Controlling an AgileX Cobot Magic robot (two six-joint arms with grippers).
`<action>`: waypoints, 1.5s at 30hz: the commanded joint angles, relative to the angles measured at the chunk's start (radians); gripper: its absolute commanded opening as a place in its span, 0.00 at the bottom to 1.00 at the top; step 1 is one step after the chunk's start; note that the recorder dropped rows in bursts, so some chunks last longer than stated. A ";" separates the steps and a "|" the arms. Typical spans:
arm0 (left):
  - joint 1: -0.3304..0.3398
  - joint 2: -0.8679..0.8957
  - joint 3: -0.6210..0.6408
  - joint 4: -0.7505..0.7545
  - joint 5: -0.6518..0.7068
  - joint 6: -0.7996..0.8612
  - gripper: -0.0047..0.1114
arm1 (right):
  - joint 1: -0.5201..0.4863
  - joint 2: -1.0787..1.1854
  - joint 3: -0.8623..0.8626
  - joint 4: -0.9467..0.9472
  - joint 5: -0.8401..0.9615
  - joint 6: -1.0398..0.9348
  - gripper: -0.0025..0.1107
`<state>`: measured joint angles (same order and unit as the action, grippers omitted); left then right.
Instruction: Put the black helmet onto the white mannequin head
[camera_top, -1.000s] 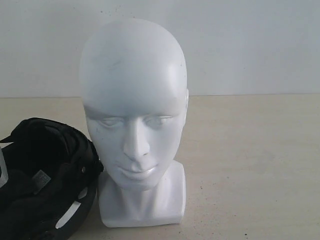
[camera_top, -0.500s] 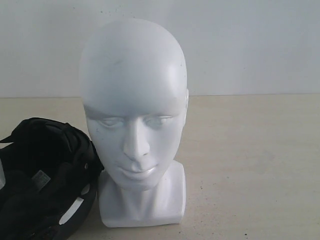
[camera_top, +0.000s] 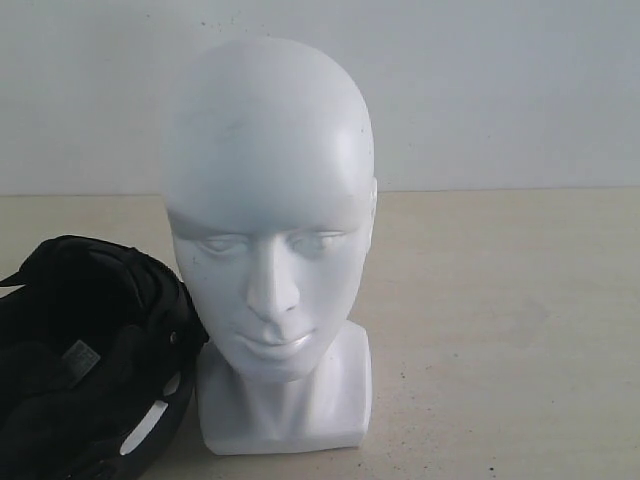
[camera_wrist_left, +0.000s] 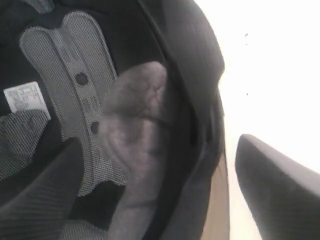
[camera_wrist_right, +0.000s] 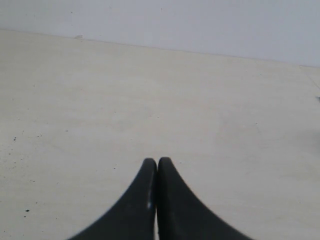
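Early going: the helmet (camera_top: 90, 350) lies lining-up on the worktop (camera_top: 500, 330) right beside the bare head (camera_top: 268, 200). The left pincer (camera_wrist_left: 159, 140) stands wide apart straddling the helmet rim, not clamped; the right pincer (camera_wrist_right: 157, 161) is pressed together over the worktop. Grab, lift and seating remain.

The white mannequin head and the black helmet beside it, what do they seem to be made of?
The white mannequin head looks like hard glossy plastic, perhaps painted foam: soft highlights gleam on its forehead. The black helmet seems a matte hard shell; its lining is grey mesh fabric over padding, the weave plainly visible.
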<state>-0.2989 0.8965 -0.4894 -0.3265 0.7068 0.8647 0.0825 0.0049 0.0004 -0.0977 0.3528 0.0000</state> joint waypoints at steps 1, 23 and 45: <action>-0.003 -0.007 0.000 -0.033 -0.052 0.004 0.71 | -0.004 -0.005 0.000 -0.005 -0.013 0.000 0.02; -0.048 0.038 0.012 -0.125 -0.056 0.109 0.74 | -0.004 -0.005 0.000 -0.005 -0.013 0.000 0.02; -0.073 0.017 -0.006 -0.189 -0.015 0.109 0.74 | -0.004 -0.005 0.000 -0.005 -0.013 0.000 0.02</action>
<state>-0.3487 0.9221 -0.4887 -0.5018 0.6740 0.9703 0.0825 0.0049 0.0004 -0.0977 0.3528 0.0000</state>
